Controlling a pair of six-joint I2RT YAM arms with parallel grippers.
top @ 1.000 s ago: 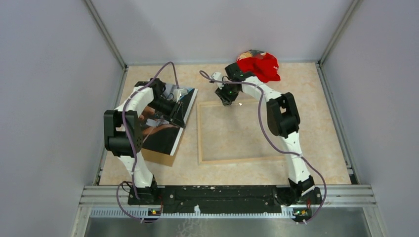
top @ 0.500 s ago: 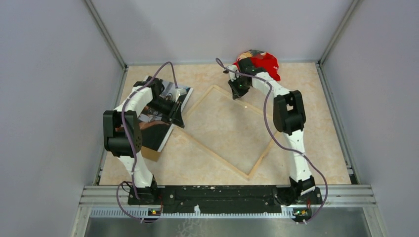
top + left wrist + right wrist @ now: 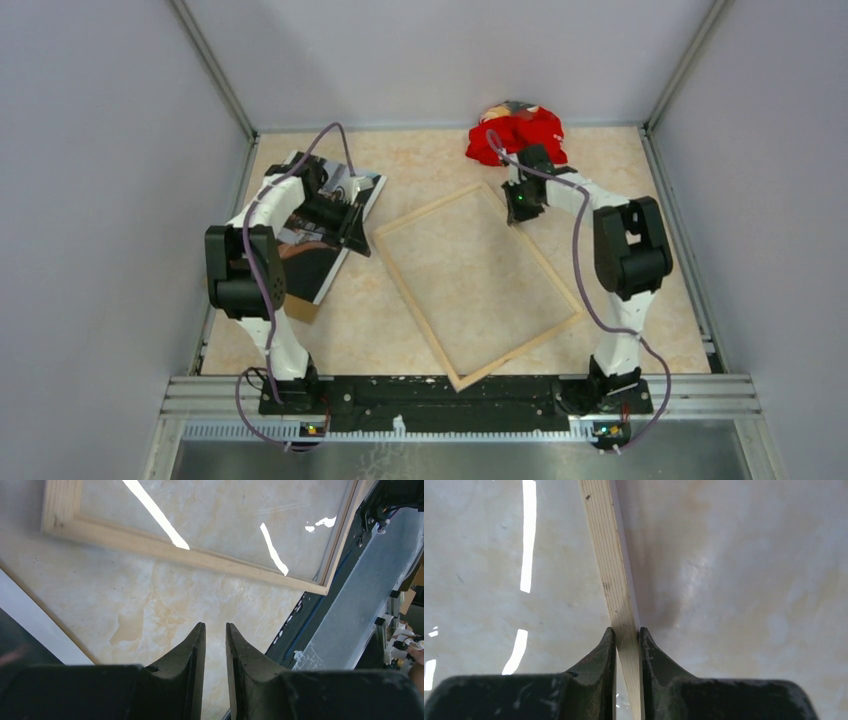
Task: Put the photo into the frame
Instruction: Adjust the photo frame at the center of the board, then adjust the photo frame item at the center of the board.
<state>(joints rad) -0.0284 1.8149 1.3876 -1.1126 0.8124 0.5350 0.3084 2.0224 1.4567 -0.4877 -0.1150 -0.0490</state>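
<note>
The frame (image 3: 416,310) lies skewed in the middle of the table, light wood back up, with glass in it. My right gripper (image 3: 520,205) is shut on its far right rail near the far corner; the right wrist view shows the wood rail (image 3: 611,570) pinched between the fingertips of the gripper (image 3: 626,629). The photo (image 3: 310,265), dark with people, lies face up at the left on a brown board (image 3: 300,312). My left gripper (image 3: 357,240) hovers at the photo's right edge. In the left wrist view the gripper (image 3: 215,626) is narrowly open and empty over bare table, with the photo's edge (image 3: 15,645) at the lower left and the frame (image 3: 165,550) beyond.
A red cloth (image 3: 525,132) lies bunched at the far edge, just behind my right gripper. Grey walls close in the table on three sides. The metal base rail (image 3: 450,392) runs along the near edge, and the frame's near corner reaches it.
My right gripper has moved right and nearer with the frame's rail in it, swinging the frame from square to skewed. The left arm has hardly moved; the photo turned slightly.
</note>
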